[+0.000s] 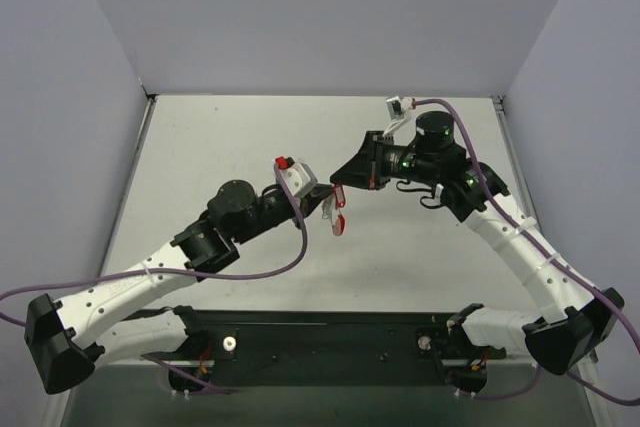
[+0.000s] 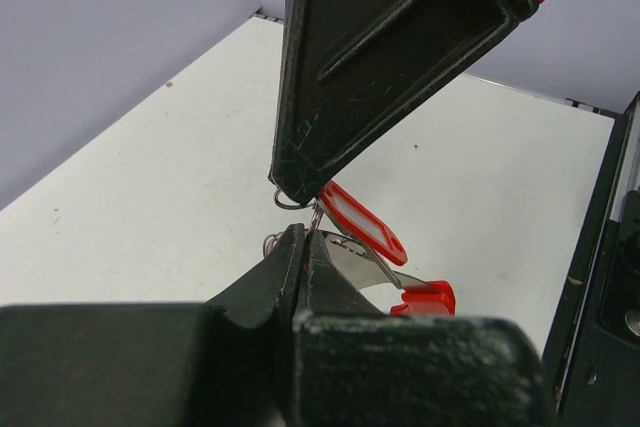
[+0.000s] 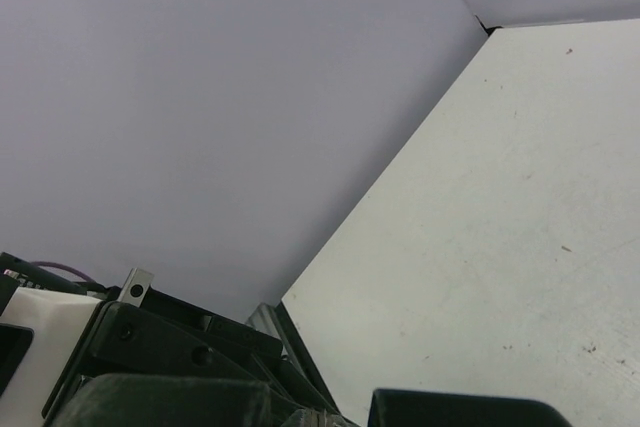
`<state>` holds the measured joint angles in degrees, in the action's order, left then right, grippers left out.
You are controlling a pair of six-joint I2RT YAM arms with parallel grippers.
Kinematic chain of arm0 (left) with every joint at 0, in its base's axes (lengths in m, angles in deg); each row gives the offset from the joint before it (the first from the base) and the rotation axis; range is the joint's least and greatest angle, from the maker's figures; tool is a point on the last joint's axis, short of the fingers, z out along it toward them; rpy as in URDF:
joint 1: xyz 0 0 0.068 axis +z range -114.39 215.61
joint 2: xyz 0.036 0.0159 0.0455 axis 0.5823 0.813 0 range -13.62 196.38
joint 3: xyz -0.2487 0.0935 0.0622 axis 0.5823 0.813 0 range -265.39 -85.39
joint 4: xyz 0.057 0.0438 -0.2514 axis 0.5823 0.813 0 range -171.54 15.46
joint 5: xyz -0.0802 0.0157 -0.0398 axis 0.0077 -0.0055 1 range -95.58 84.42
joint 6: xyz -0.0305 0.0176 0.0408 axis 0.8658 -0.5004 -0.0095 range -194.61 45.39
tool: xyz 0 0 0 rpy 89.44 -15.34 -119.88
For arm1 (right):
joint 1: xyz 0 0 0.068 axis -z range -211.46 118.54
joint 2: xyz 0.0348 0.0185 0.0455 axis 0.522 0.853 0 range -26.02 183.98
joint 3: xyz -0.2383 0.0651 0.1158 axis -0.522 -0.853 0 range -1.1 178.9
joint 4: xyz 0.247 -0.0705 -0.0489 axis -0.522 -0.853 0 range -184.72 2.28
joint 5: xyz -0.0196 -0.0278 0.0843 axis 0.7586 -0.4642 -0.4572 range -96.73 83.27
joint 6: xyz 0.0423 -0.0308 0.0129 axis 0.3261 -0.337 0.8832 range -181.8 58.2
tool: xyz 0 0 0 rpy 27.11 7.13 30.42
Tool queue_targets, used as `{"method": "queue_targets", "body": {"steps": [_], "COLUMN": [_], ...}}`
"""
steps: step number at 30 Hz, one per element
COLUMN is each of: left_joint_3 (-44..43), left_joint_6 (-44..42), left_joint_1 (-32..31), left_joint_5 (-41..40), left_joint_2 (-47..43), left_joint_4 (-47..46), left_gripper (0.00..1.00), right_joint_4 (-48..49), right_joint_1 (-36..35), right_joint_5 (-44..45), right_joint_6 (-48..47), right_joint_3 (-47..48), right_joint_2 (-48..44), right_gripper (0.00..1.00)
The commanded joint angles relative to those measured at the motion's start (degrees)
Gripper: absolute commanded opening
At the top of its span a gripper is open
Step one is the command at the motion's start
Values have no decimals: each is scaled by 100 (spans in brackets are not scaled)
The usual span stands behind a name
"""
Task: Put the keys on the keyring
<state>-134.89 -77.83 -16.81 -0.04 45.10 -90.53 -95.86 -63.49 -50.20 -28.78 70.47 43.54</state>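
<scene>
Two hands meet tip to tip above the tabletop.
Left hand clamped on the keyring; right hand, touching its fingertips, pinched shut on the red-tagged key by its wire loop, tag dangling.

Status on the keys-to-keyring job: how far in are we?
Done: both pieces are off the table, held in mid-air where the arms meet. In hand: the right gripper is shut at the small wire ring of the red-tagged key. The left gripper is shut on the silver metal of what looks like the keyring. Left: the join itself. I can't tell if any threading has started.
</scene>
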Motion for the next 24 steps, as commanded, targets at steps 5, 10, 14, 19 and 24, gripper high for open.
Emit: {"method": "queue_targets", "body": {"steps": [5,10,14,19,24], "left_joint_3": [-499,-657,-754,-763,-711], "left_joint_6": [-82,-135,-144,-126,-126], "left_joint_1": [-84,-171,-207,-224,-224], "left_joint_5": [-870,-1195,-1468,-1644,-1872], "left_joint_2": [104,227,324,342,289], "left_joint_4": [-244,-129,-15,-85,-260], "left_gripper": [0,0,0,0,0], "right_joint_4": [-100,-135,-179,-241,-425], "right_joint_1": [-84,-101,-102,-172,-260], "right_joint_5": [-48,-75,-57,-127,-14], "right_joint_6": [-6,-23,-76,-76,-233], "right_joint_3": [287,349,401,454,463], "right_joint_2": [49,58,49,137,154], "right_gripper": [0,0,0,0,0]}}
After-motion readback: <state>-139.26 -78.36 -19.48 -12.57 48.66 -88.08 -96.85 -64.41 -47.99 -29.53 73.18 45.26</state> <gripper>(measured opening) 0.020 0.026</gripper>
